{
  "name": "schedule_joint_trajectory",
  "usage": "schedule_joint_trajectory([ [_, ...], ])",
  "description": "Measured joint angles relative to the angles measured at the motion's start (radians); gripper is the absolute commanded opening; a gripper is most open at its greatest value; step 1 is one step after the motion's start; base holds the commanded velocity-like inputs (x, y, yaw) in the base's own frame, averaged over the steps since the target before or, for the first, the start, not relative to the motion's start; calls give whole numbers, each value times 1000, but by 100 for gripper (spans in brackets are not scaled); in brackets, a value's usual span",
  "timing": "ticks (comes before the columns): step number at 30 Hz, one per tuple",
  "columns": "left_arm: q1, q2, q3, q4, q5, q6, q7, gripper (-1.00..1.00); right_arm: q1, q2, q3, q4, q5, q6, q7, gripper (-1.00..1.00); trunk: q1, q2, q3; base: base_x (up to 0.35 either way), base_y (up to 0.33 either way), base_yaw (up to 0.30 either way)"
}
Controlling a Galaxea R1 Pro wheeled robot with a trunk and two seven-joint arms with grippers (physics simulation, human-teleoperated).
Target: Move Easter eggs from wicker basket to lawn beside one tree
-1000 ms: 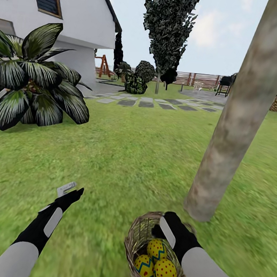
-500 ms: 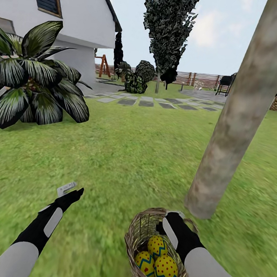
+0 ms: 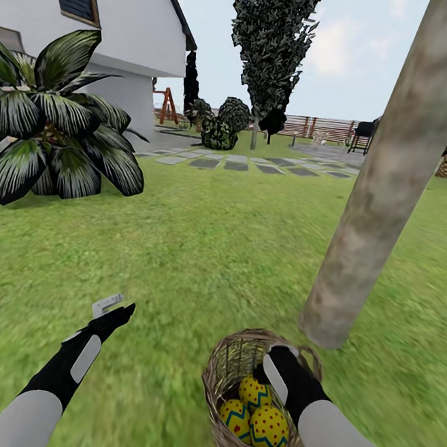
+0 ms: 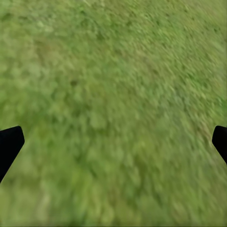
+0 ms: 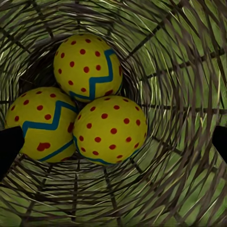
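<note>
Three yellow Easter eggs (image 3: 256, 393) (image 5: 87, 66) with red dots and blue zigzag bands lie together in the bottom of the brown wicker basket (image 3: 212, 381) (image 5: 179, 61). The basket stands on the lawn (image 3: 207, 249), just in front of the grey-beige tree trunk (image 3: 376, 197). My right gripper (image 3: 265, 374) (image 5: 113, 144) hangs open at the basket's mouth, right above the eggs, its dark fingertips (image 5: 9, 146) wide apart and touching nothing. My left gripper (image 3: 116, 309) (image 4: 113, 144) is open over bare grass, left of the basket.
A broad-leaved spiky plant (image 3: 54, 132) stands at the left before the white house (image 3: 126, 29). A grey stepping-stone path (image 3: 236, 164), a dark conifer-like tree (image 3: 271, 43), shrubs and a brown slatted fence (image 3: 321, 128) lie further back. Open grass stretches around the trunk.
The head view has shifted slightly, so the basket shows a little higher and more fully. My right gripper stays over the eggs; the left arm has not moved.
</note>
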Motion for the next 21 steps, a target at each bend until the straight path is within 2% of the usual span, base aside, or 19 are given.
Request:
schedule_joint_trajectory([
  [21, 0, 0, 0, 0, 0, -1, 0, 100, -5, -8, 0, -3, 11, -2, 16, 100, 81, -147, -66, 0, 0, 0],
])
